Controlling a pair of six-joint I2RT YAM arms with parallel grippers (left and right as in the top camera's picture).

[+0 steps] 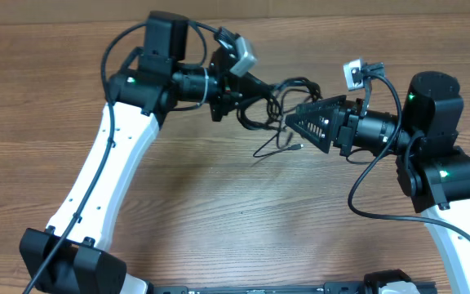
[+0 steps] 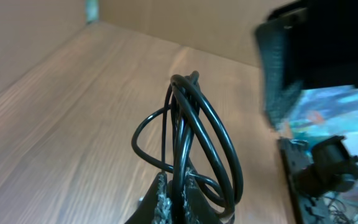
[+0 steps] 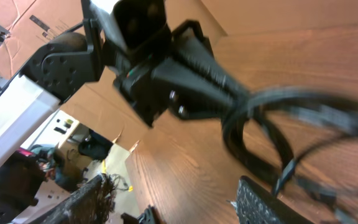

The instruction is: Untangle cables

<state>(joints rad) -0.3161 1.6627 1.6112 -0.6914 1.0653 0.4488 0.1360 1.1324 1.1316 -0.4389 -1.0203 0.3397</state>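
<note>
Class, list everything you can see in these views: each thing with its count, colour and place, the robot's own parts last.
cables: one tangled bundle, black, far middle of the table
table: one, brown wood, under everything
cardboard boxes: count unclear, brown, background of the right wrist view
left arm, right arm: one each, white and black, either side
left tool: one, black, shut on the cables
right tool: one, black, open beside the bundle

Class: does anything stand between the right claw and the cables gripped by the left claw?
Nothing visible does. The open right claw faces the cables directly; the left claw grips them from the opposite side.
</note>
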